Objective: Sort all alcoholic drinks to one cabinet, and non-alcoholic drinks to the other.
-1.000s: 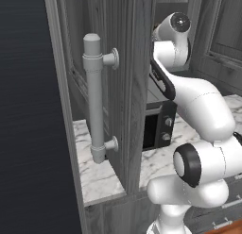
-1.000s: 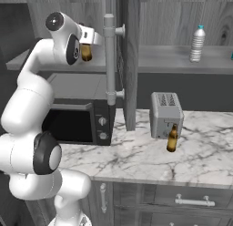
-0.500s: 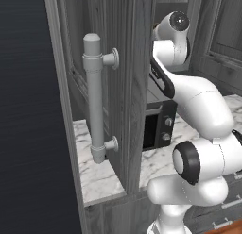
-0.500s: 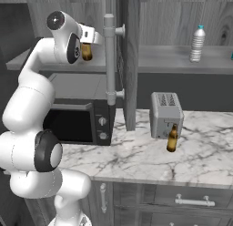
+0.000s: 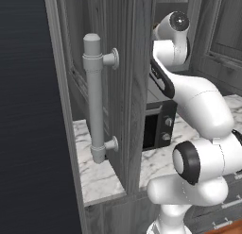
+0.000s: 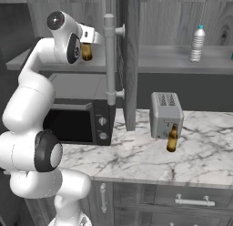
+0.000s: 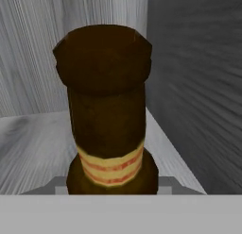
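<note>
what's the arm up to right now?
It's sorting drinks. The tool is shut on a beer bottle, held up inside the left wall cabinet above the microwave. A second beer bottle stands on the counter in front of the toaster. The clear water bottle stands on the right cabinet's shelf.

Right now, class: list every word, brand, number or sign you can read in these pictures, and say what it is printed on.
No readable text anywhere.
Held beer bottle: cream neck band with red stripes, no letters.
Microwave: two knobs, no readable markings.
Water bottle: no readable label.
</note>
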You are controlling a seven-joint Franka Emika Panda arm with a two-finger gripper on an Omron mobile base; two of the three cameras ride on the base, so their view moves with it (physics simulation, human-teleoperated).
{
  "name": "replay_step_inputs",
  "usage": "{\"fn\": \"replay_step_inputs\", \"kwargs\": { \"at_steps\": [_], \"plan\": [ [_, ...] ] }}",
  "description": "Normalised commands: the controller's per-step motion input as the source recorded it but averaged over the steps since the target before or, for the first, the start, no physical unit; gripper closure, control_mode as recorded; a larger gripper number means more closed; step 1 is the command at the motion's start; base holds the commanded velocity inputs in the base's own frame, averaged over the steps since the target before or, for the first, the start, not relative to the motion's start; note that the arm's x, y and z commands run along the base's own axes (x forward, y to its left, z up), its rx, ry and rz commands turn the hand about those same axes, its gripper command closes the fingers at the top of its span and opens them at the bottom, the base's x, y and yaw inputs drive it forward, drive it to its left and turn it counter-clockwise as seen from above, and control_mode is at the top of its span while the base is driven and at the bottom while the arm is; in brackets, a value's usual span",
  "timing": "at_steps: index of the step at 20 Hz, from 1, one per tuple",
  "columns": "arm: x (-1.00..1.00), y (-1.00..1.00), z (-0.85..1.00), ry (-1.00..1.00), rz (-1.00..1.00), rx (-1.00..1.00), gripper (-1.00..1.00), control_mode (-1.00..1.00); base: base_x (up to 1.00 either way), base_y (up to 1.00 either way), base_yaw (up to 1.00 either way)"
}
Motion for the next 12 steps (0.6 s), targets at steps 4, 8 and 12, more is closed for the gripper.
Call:
{"fn": "replay_step_inputs", "kwargs": {
  "at_steps": [4,8,12],
  "plan": [
    [0.00,0.00,0.00,0.00,0.00,0.00,-1.00,-1.00,0.00,0.00,0.00],
    [0.00,0.00,0.00,0.00,0.00,0.00,-1.00,-1.00,0.00,0.00,0.00],
    [0.00,0.00,0.00,0.00,0.00,0.00,-1.00,-1.00,0.00,0.00,0.00]
  ]
}}
